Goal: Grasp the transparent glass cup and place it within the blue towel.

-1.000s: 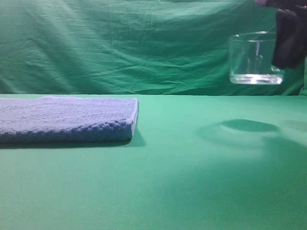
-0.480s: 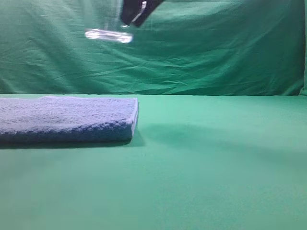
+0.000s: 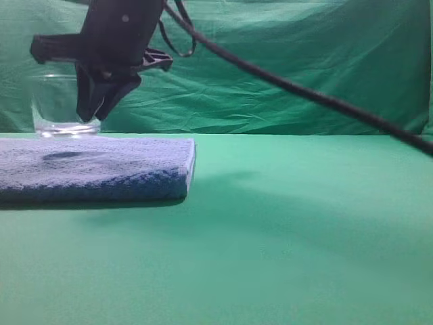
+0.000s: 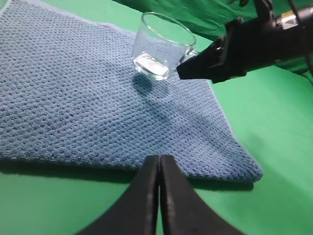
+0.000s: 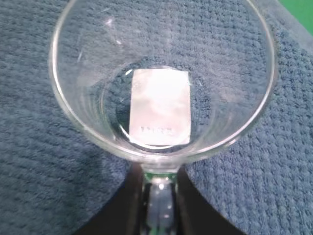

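Cup held just above towel

Left gripper (image 4: pixel 159 161): jaws pressed together, empty, short of the blue towel (image 4: pixel 98 107) near edge. Farther back, right gripper (image 3: pixel 91 101) clamps the handle of the transparent glass cup (image 4: pixel 161 46), suspended just over the towel's far portion.

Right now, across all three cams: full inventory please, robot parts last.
glass cup: 1, clear, held just above the towel's far part, a shadow under it; pale rectangular label on its base.
towel: 1, blue, folded flat on the left of the table.
table cover: 1, green, under everything.
backdrop cloth: 1, green, wrinkled, behind the table.
cable: 1, black, running from the right arm off to the right.
right hand: 1, black, shut on the cup's handle.
left hand: 1, black, shut, empty, short of the towel's front edge.
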